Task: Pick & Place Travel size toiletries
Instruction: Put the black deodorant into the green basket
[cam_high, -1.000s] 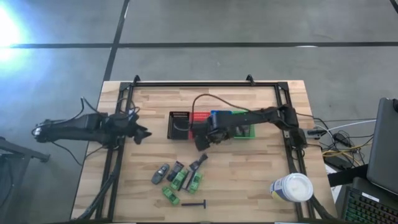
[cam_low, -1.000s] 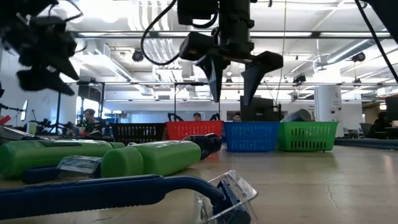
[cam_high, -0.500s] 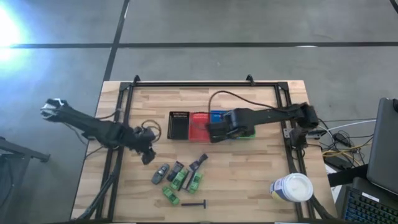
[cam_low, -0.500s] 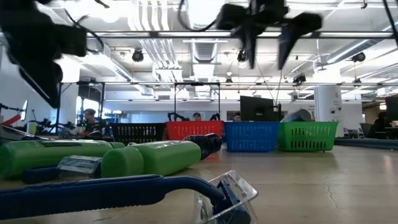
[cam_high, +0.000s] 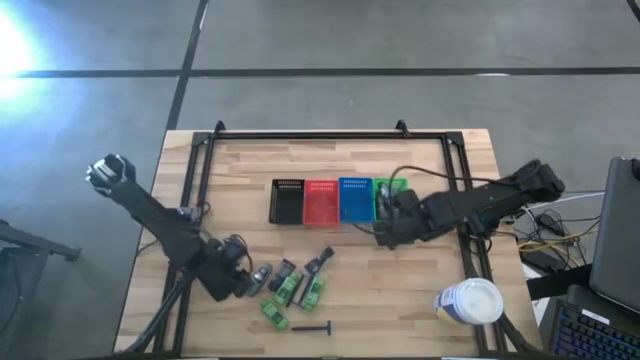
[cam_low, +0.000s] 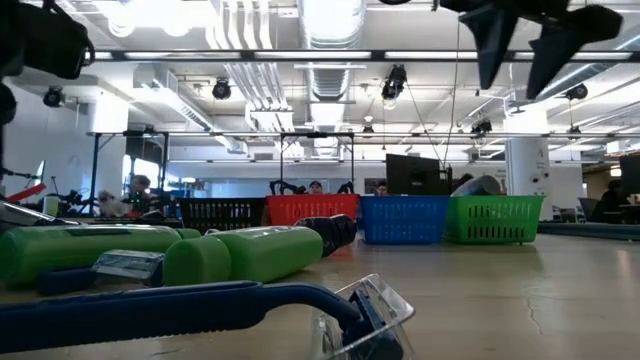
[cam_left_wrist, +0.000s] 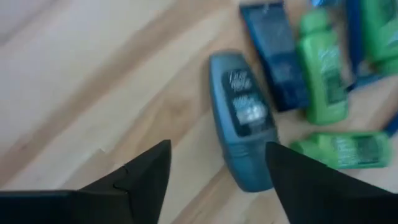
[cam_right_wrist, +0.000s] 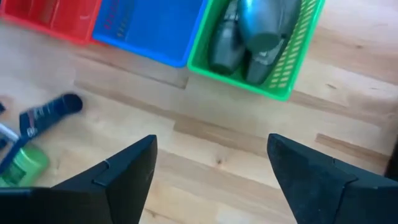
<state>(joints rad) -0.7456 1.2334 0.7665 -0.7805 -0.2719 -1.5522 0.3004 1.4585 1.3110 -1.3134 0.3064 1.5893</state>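
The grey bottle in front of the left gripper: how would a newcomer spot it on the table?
Start at the row of four baskets, then drop to the loose cluster nearer the table's front edge. The grey bottle lies at that cluster's left end, just ahead of the open left gripper. Its neighbours are dark or bright green tubes; it alone is grey, stubby and rounded.

You have four mesh baskets in a row on the counter (cam_high: 400, 285): one black basket (cam_high: 288, 201), one red basket (cam_high: 322, 200), one blue basket (cam_high: 355, 199) and one green basket (cam_high: 384, 196). In the right wrist view you can count at least two grey bottles (cam_right_wrist: 249, 31) inside the green one; a third may be there, but I cannot tell.

Loose on the counter you have one grey-blue bottle (cam_left_wrist: 241, 118), two dark tubes (cam_high: 283, 273), three green bottles (cam_high: 291, 288) and two razors (cam_high: 312, 328).

You have one white tub (cam_high: 470, 301).

You have two arms, so two claws: the left claw (cam_high: 238, 282) and the right claw (cam_high: 386, 230).
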